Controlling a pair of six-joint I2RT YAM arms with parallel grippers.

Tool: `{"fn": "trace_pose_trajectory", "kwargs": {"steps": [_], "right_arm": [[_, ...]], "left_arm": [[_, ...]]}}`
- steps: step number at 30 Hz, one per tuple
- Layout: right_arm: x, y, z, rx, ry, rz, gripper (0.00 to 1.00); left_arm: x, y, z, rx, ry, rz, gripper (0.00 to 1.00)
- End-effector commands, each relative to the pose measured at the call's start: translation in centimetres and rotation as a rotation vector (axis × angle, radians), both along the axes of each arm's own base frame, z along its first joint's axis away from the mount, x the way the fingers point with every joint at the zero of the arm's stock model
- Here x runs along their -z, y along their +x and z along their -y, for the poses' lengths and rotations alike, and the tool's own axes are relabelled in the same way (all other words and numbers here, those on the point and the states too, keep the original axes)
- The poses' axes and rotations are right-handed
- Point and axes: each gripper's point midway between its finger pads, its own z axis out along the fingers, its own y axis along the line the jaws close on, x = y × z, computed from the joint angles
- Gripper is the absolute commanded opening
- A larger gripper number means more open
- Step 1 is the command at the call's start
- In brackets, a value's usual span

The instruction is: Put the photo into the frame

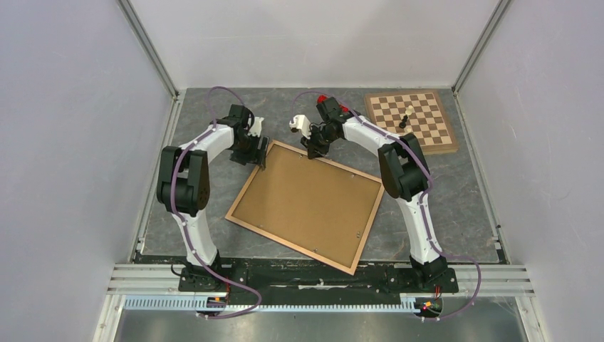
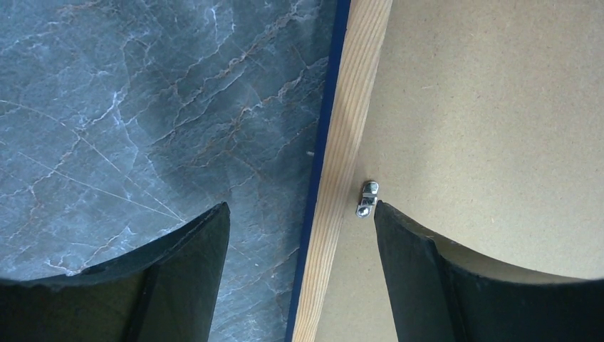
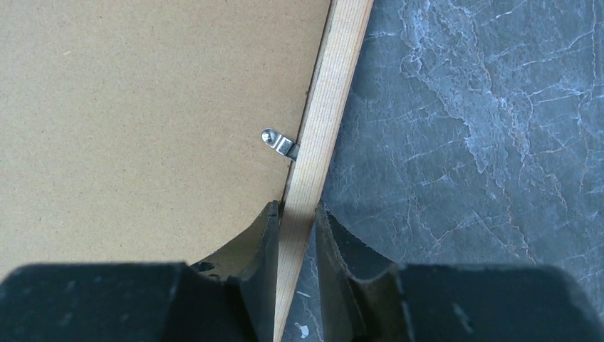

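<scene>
**Top, left-wrist and right-wrist views.** The frame [image 1: 292, 244] lies flat mid-bench, wood side up and turned slightly clockwise, with a brown backing panel [image 1: 306, 203] seated inside it. The bench [image 1: 456, 206] is grey marbled.

At the frame's 11 o'clock corner, the left claw [image 1: 256, 152] hangs with its fingers wide apart. They straddle the left rail: one finger is over bare bench and the other over the panel, just beside a small metal clip [image 2: 367, 199]. It grips nothing.

At 12 o'clock on the far rail, the right claw [image 1: 313, 149] is clamped across the wooden strip, with a second clip [image 3: 279, 142] just ahead of its fingers.

At the bench's 2 o'clock sits a chessboard [image 1: 412, 121] carrying a chess piece [image 1: 406, 117].

The photo appears in no view, and whether it lies beneath the panel cannot be told.

**Hazards.**
- The right claw's hold is narrow. Lifting one rail could let the frame pivot or slide out of the pinch.
- If the left claw closes askew, its inner finger may catch the clip or press on the panel instead of the rail.
- The frame may skid on the smooth bench, and a loosened panel could then drop free.
</scene>
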Motion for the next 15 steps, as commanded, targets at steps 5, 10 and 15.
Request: {"fn": "trace_pose_trajectory", "kwargs": {"steps": [5,10,15], "right_arm": [[-1.09,-1.21,-0.40,-0.008,0.039,-0.027,0.00],[-1.13,-1.08,-0.29,0.000,0.042,-0.028,0.00],[-1.08,-0.97,-0.14,0.005,0.040,-0.027,0.00]], "left_arm": [[-0.37,2.26,0.95,-0.053,0.001,0.051,0.78],[-0.16,2.14,0.93,-0.052,0.028,0.051,0.75],[-0.08,1.86,0.94,-0.049,0.055,0.056,0.74]]}}
